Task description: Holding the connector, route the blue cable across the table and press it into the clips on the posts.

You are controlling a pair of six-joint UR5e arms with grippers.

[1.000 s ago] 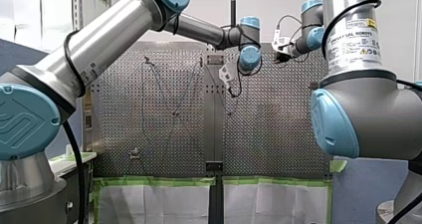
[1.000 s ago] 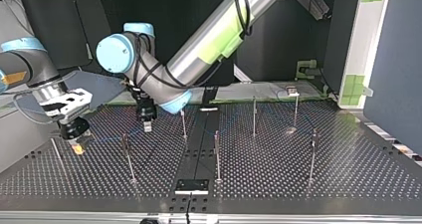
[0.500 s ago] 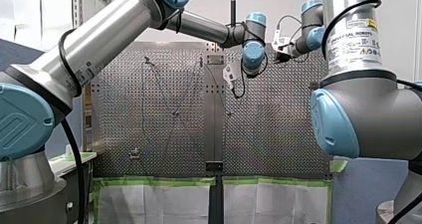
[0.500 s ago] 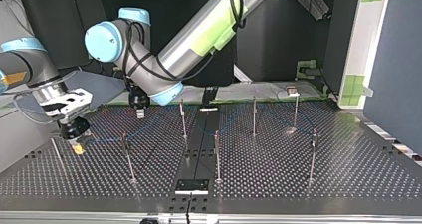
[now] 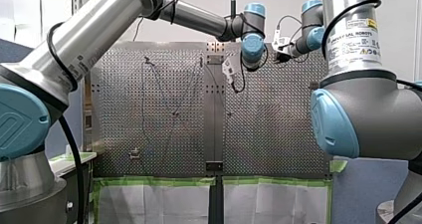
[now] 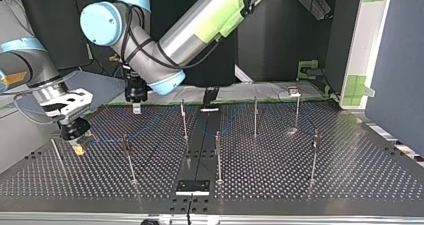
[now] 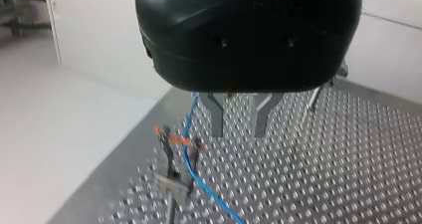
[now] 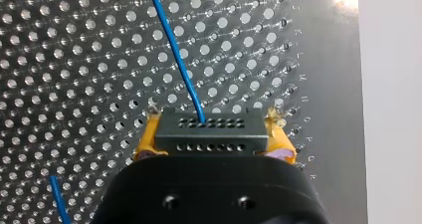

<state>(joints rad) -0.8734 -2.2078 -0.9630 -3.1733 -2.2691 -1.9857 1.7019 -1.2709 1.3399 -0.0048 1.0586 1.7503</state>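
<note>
My left jaws, apart and empty, had lifted away from the clip post (image 7: 171,184) which the blue cable (image 7: 185,139) now ran past, while my right jaws stayed clamped on the connector (image 8: 209,132) near that post.

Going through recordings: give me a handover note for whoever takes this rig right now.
Right gripper: shut on the connector.
Left gripper: fingers open, empty, beside a post.
Blue cable runs from the connector across the table and passes that post's clip; whether it is seated there, cannot tell.
To do: pressing the cable into the clips on the posts.
</note>
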